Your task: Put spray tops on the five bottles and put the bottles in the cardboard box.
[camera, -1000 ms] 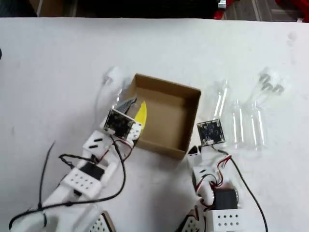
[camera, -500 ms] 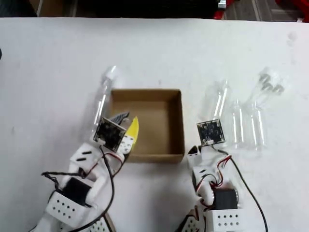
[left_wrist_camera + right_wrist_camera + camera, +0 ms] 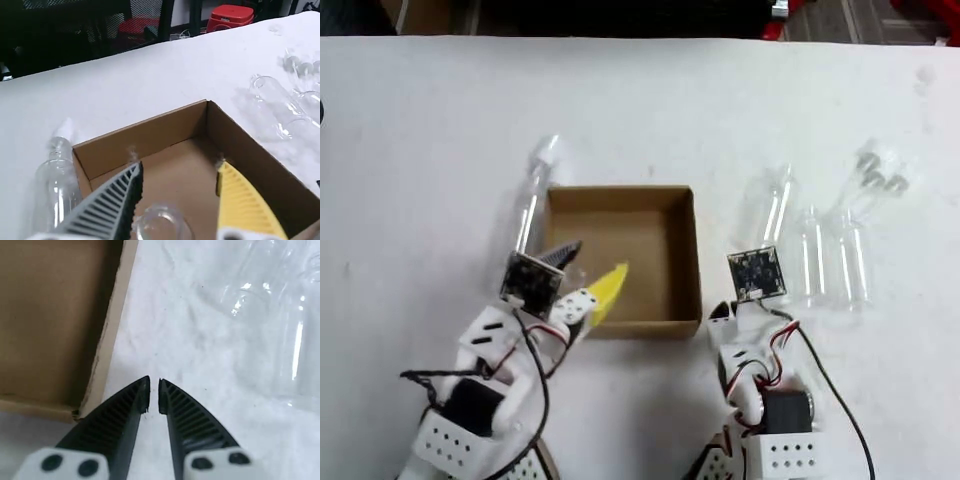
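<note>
The left tool (image 3: 598, 257) hangs over the near left part of the cardboard box (image 3: 697, 250), its grey and yellow fingers spread wide. A clear bottle end (image 3: 162, 222) shows low between them; whether they touch it cannot be told. 1 capped bottle (image 3: 532, 195) lies on the surface (image 3: 440, 120) just beside the box's left wall. The right tool (image 3: 154, 389), pressed almost together, sits above the surface by the box's right wall. 3 open bottles (image 3: 812, 255) lie right of the box, with loose spray tops (image 3: 880, 172) beyond them.
</note>
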### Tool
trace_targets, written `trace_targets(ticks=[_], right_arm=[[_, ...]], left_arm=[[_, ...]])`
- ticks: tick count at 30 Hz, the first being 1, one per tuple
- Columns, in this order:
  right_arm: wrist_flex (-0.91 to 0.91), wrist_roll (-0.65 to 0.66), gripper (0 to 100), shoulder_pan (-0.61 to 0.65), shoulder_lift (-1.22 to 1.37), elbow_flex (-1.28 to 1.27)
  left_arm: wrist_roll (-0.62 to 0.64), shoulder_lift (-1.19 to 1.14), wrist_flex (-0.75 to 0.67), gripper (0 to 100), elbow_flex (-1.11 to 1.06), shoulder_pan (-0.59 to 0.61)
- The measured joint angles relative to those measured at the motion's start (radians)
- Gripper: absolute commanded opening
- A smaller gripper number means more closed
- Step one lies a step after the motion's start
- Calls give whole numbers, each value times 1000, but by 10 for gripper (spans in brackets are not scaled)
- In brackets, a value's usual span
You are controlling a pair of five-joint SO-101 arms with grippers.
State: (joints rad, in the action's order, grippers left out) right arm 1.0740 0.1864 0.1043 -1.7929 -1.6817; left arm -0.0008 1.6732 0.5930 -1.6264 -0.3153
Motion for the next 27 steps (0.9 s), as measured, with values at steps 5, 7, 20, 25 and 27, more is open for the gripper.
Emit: trace_targets(ticks=[5, 7, 20, 25, 27], right_arm=[[0, 0, 15, 0, 0, 0], [0, 0, 15, 0, 0, 0], [0, 0, 15, 0, 0, 0], [0, 0, 15, 0, 0, 0], [0, 0, 15, 0, 0, 0]], left_arm=[[3, 75, 66, 191, 64, 103], [6, 86, 103, 191, 127, 132], [41, -390, 239, 191, 643, 252], [48, -813, 379, 194, 976, 324], [49, -1000, 453, 193, 1125, 358]])
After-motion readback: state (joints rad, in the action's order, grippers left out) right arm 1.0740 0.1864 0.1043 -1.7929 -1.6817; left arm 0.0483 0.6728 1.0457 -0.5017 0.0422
